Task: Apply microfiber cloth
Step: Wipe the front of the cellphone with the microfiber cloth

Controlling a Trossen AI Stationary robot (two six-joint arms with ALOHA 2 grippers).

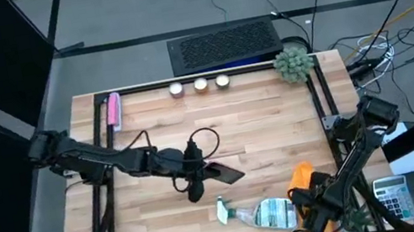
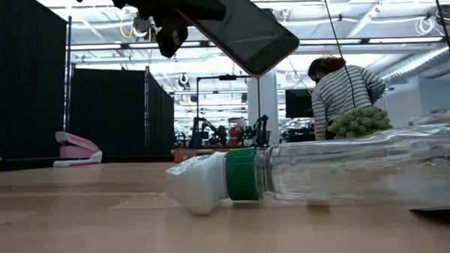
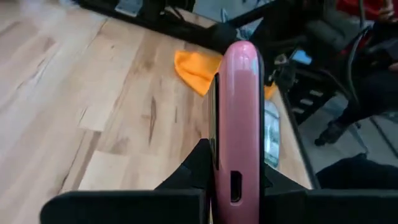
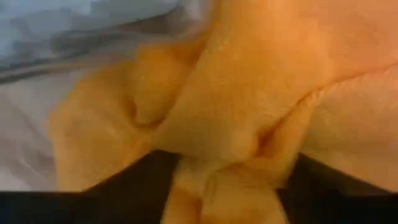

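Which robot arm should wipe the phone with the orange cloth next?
The right one, probably. Its right hand is already bunched into the orange cloth near the table's front right corner. The left hand is busy holding the phone up above the table's middle.

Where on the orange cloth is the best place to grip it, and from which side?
Probably a raised fold, taken from above. The cloth lies crumpled by the bottle, so its ridges give the fingers something to pinch. The right gripper already has a fold bunched between its fingers. The left gripper holds the phone.
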